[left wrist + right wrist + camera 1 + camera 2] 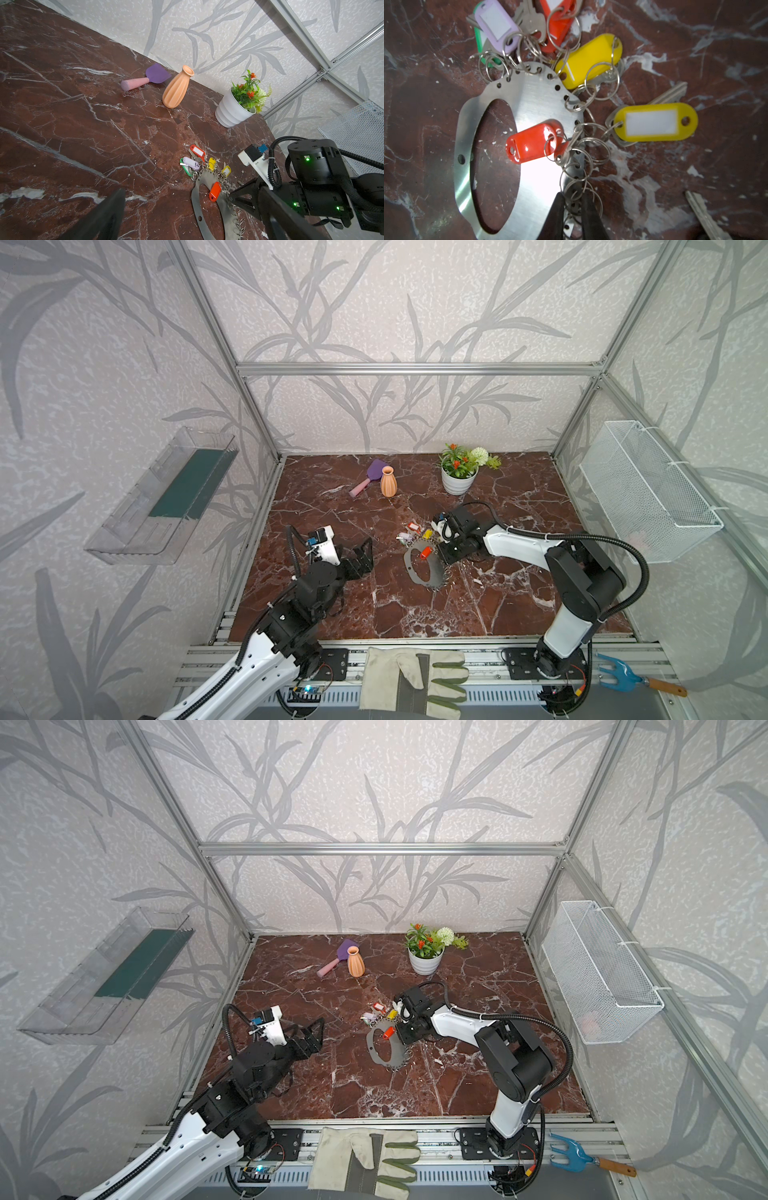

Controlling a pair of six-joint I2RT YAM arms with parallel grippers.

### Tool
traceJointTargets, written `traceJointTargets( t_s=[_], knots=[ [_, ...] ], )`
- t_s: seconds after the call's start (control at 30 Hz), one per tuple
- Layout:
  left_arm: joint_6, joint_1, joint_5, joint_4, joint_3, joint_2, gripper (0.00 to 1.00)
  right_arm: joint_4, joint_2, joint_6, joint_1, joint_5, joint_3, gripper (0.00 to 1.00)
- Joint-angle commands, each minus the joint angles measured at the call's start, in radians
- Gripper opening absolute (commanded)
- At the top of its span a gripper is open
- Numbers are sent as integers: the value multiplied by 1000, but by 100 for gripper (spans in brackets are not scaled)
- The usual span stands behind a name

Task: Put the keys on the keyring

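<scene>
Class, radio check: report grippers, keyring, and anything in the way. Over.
Left gripper open, standing apart. Right gripper jaws narrow, split rings between them. Keyring lies flat, red tag on it. Bare key loose nearby.

Honestly, no readable text anywhere. The yellow oval plastic key tag (652, 122) and the lilac plastic key tag (497, 25) have blank white faces. The silver metal key head (607, 76) maybe has a stamp, but it's too blurry.

The keyring (533, 93), a flat grey oval plate with a big hole, is lying flat just right of the desk's (332, 605) middle. The keys (654, 122), tagged red, yellow, lilac and green, are fanning around its far end, with one red tag resting on the plate.
</scene>
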Motion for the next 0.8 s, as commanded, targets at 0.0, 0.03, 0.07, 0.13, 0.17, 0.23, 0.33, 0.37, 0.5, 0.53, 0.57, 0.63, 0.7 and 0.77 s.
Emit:
traceJointTargets(
  t_s=[0.0,0.03,0.07,0.13,0.17,0.23,0.33,0.37,0.5,0.53,0.57,0.63,0.7,0.77],
  knots=[
    [-24,-1,-24,3,-10,9,99,-10,3,-9,3,17,31,14],
    [-28,-1,-23,4,-10,12,99,-10,1,-11,5,14,31,13],
    [-30,-1,-23,5,-10,17,99,-11,-3,-11,4,10,30,12],
    [-34,-1,-22,9,-10,22,99,-9,-10,-12,5,7,31,12],
    [-33,-1,-22,12,-12,24,99,-9,-11,-11,4,8,32,12],
    [-33,-1,-22,17,-14,29,99,-16,-7,-14,4,9,38,10],
    [-31,-1,-19,20,-14,33,99,-16,-7,-11,4,8,38,8],
    [-32,-1,-19,21,-15,33,99,-16,-5,-8,4,10,38,10],
    [-36,-2,-18,21,-18,32,99,-16,5,-5,4,19,52,21],
    [-38,-1,-19,21,-19,31,99,-24,12,-4,4,27,63,22],
    [-39,-2,-19,21,-21,32,99,-31,17,-5,3,34,70,22],
    [-45,-2,-18,21,-24,32,99,-35,20,-1,4,48,81,23],
    [-50,-1,-15,26,-28,30,99,-39,22,0,4,54,89,24],
    [-56,-1,-15,31,-34,32,99,-42,33,0,3,50,97,24]
  ],
)
